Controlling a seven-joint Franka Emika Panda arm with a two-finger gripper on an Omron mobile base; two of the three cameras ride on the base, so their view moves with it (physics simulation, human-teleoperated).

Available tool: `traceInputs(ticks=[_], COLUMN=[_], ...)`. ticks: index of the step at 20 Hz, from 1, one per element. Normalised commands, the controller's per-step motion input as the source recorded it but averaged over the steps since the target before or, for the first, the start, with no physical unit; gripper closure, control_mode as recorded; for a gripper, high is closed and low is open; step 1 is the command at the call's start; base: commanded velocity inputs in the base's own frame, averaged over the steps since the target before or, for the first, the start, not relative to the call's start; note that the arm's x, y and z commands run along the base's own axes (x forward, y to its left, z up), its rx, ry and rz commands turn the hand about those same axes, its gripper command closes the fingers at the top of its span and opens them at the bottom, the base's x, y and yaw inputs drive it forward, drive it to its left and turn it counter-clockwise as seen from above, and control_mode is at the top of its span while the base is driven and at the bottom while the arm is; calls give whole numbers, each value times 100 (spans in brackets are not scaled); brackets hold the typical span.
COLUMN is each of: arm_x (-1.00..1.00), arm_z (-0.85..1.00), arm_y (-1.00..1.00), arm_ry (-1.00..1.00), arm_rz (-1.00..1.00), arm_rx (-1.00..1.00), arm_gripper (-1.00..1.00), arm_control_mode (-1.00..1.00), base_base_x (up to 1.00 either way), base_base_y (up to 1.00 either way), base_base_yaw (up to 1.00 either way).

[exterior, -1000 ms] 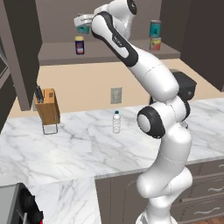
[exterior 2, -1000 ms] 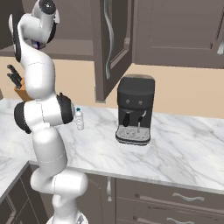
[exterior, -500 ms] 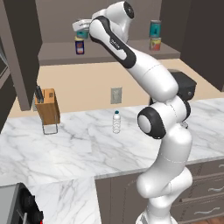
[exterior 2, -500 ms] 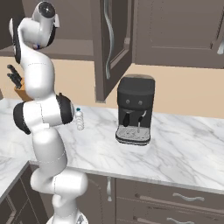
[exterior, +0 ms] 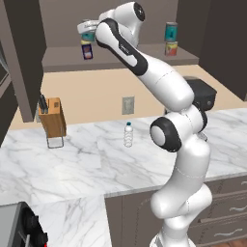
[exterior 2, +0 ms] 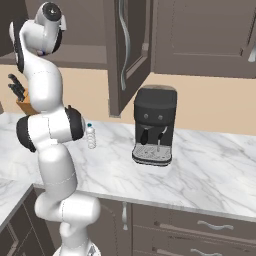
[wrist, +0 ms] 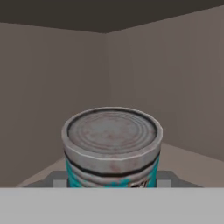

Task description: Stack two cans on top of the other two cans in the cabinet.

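Shifted slightly left since the earlier frame: end effector (exterior: 87, 33), pinching a teal can (exterior: 88, 34) directly above the blue can (exterior: 87, 51) on the cabinet shelf (exterior: 62, 57). Risk: off-centre release could topple it.

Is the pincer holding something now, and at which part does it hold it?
Yes, it seems so: the pincer holds a teal can by its upper sides, just above the dark blue can on the cabinet shelf. The fingertips themselves are hidden.
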Motion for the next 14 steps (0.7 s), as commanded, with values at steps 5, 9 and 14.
traceInputs(ticks=[5,9,14], arm_x=[0,0,0], arm_z=[10,5,1], arm_y=[18,4,0], arm_ry=[0,0,0], arm_rz=[0,0,0], arm_rx=[-6,-9,-9], arm_gripper=[100,100,100], arm_control_mode=[-100,-100,-100], base_base_x=[0,0,0], base_base_y=[0,0,0], base_base_yaw=[0,0,0])
